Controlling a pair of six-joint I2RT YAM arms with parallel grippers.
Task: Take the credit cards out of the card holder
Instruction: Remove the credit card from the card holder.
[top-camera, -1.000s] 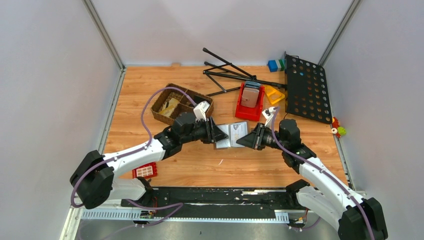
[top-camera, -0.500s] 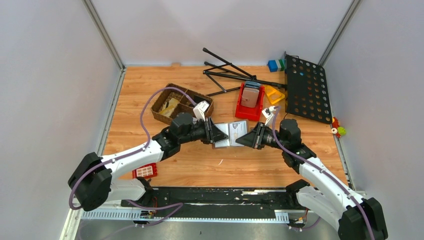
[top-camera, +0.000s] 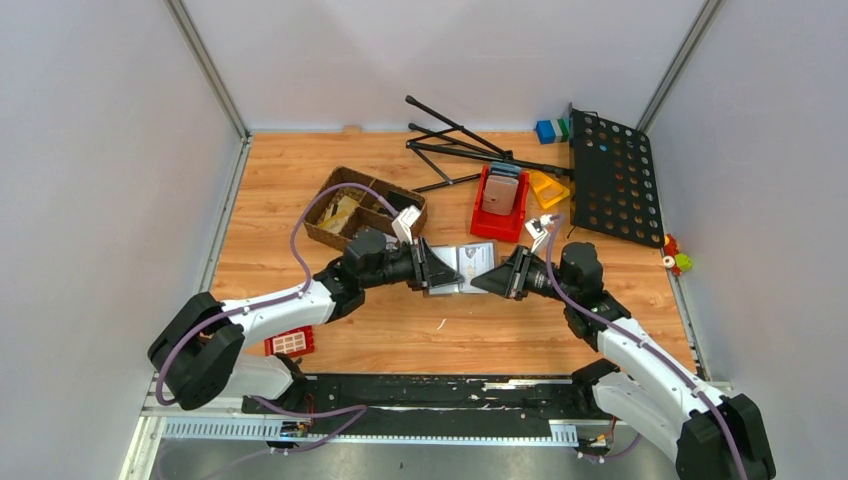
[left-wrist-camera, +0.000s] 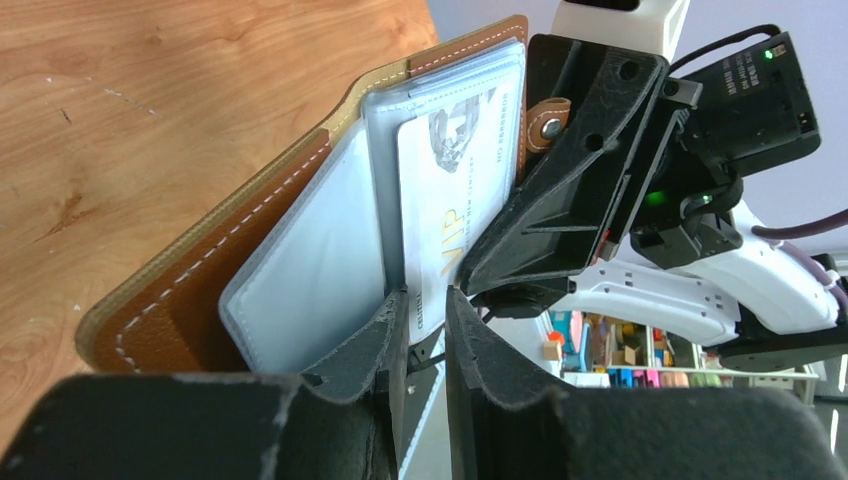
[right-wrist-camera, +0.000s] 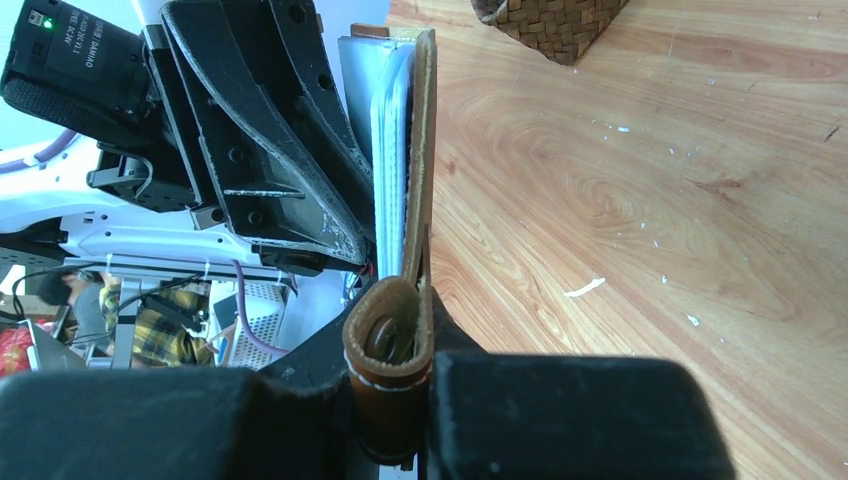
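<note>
The brown card holder (top-camera: 462, 268) is held open and upright above the table's middle, between both grippers. My right gripper (top-camera: 492, 276) is shut on its tab clasp (right-wrist-camera: 390, 350) and cover edge (right-wrist-camera: 422, 150). My left gripper (top-camera: 437, 270) faces it from the left. In the left wrist view its fingers (left-wrist-camera: 428, 305) stand a narrow gap apart, straddling the lower corner of a pale credit card (left-wrist-camera: 450, 190) that sits in a clear sleeve. The brown cover (left-wrist-camera: 200, 290) lies to the left. Other cards are hidden in the sleeves.
A wicker basket (top-camera: 362, 208) stands behind the left gripper. A red bin (top-camera: 500, 205) with a pinkish-grey slab, a yellow piece (top-camera: 548, 188), black stand rods (top-camera: 460, 140) and a perforated black panel (top-camera: 612, 178) are at the back right. A red gridded block (top-camera: 290, 342) lies front left.
The left arm has shifted a little, its gripper edging right onto the card holder. The right gripper and the holder have stayed about where they were.
</note>
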